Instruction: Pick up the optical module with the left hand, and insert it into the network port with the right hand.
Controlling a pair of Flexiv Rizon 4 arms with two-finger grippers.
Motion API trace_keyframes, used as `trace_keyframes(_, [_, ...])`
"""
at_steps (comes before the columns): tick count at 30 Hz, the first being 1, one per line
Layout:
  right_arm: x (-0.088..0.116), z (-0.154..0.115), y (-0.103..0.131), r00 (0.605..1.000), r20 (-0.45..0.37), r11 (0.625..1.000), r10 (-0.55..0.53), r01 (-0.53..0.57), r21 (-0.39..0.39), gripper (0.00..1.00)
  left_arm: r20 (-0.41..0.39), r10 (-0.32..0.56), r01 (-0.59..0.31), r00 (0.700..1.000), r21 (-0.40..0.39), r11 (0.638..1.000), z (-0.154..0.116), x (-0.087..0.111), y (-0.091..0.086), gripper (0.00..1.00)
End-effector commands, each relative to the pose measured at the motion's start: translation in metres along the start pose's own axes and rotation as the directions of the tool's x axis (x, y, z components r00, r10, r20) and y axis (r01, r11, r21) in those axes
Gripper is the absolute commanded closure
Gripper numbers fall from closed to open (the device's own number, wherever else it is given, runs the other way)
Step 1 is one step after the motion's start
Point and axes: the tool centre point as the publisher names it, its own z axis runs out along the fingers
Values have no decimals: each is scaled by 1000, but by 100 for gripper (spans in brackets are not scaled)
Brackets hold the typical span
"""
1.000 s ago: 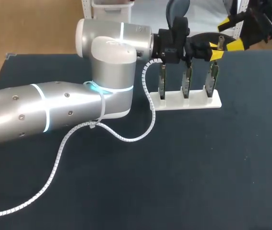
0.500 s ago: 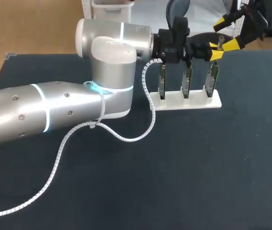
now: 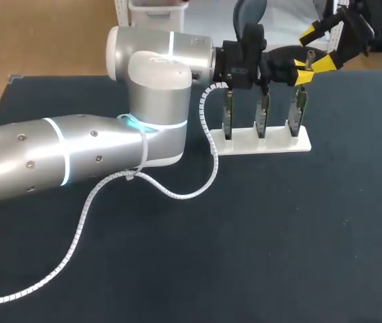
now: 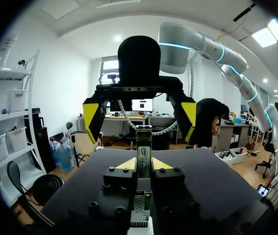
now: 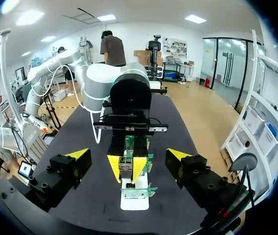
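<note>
- You have one container on the table: a white rack point(image 3: 265, 145) with three slots in a row. Each slot holds a green, board-like module standing upright.
- The optical module point(image 3: 299, 111) is in the air above the rack's end nearest your right arm, out of any slot.
- The green, board-like modules fill all three slots. None of them is between any fingers.
- Your left gripper point(image 4: 143, 165) sits directly above the rack. Its fingers are drawn in narrow, and both yellow tips press on the lower part of the optical module from two sides, so it has hold of that module.
- Your left arm point(image 3: 76, 158) stretches across the table to the rack from the side away from your right arm, with its wrist above the row of slots.
- Your right gripper point(image 5: 128, 155) hangs just off the rack's optical-module end, raised above it and facing the left gripper. Its fingers are spread wide and hold nothing.
- In the right wrist view, the rack and the clamped module lie straight ahead of those spread fingers.
- The table point(image 3: 278, 235) is covered by a dark mat, and the rack stands near its far edge.
- A white coiled cable point(image 3: 177, 195) runs down from the left arm and loops over the mat on the near side of the rack.
</note>
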Motion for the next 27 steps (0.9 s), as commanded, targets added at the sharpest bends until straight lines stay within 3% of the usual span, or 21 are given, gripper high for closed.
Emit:
trace_keyframes(1, [0, 2, 4, 1000, -22, 1000, 3, -3, 14, 0, -1, -1, 1, 1000, 1, 1000, 1, 0, 2, 100])
trace_keyframes(23, [5, 0, 1, 998, -48, 998, 37, -35, 50, 0, -1, -1, 1, 1000, 1, 1000, 1, 0, 2, 100])
trace_keyframes(24, [5, 0, 1, 998, -47, 998, 37, -35, 52, 72, -1, -1, 1, 1000, 1, 1000, 1, 0, 2, 100])
trace_keyframes(25, [5, -1, 1, 999, -41, 998, 31, -29, 53, 100, -1, -1, 1, 1000, 1, 1000, 1, 0, 2, 100])
trace_keyframes(27, [5, -1, 1, 999, -43, 998, 30, -28, 53, 100, -1, -1, 1, 1000, 1, 1000, 1, 0, 2, 100])
